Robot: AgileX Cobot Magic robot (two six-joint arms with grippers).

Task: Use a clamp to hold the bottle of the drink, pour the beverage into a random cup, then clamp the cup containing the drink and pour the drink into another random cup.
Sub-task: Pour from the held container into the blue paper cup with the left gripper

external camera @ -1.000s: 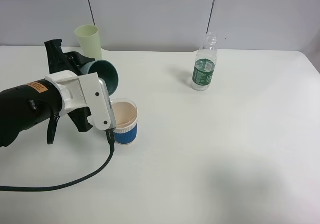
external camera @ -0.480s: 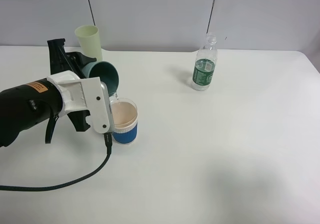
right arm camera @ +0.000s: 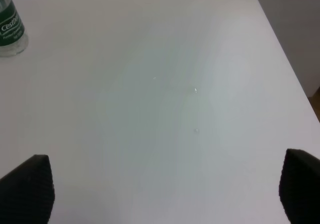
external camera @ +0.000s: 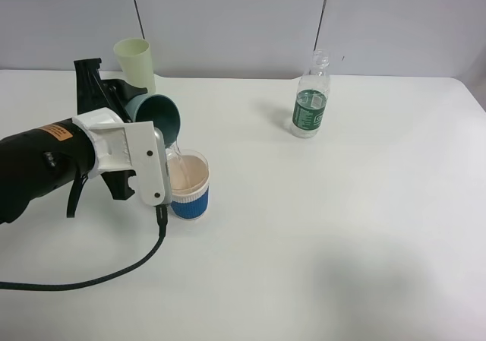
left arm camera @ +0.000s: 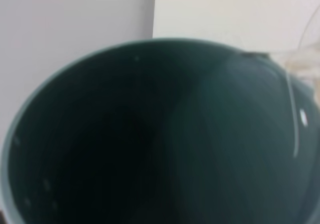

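Observation:
My left gripper (external camera: 115, 98) is shut on a dark teal cup (external camera: 156, 115) and holds it tipped over a blue-banded cup (external camera: 188, 185). A thin clear stream (external camera: 179, 156) runs from the teal cup's rim into the blue-banded cup. The teal cup's inside fills the left wrist view (left arm camera: 150, 134), with the stream at its rim (left arm camera: 292, 114). The clear bottle with a green label (external camera: 310, 105) stands uncapped at the back right and shows in the right wrist view (right arm camera: 10, 29). My right gripper (right arm camera: 162, 189) is open and empty over bare table, out of the exterior view.
A pale green cup (external camera: 134, 62) stands at the back left, behind my left arm. A black cable (external camera: 114, 273) trails from the left arm across the table's front left. The white table (external camera: 342, 227) ends at a grey wall behind.
My left gripper has tipped the teal cup further over the blue-banded cup, and liquid has started to run into it. The bottle has not moved.

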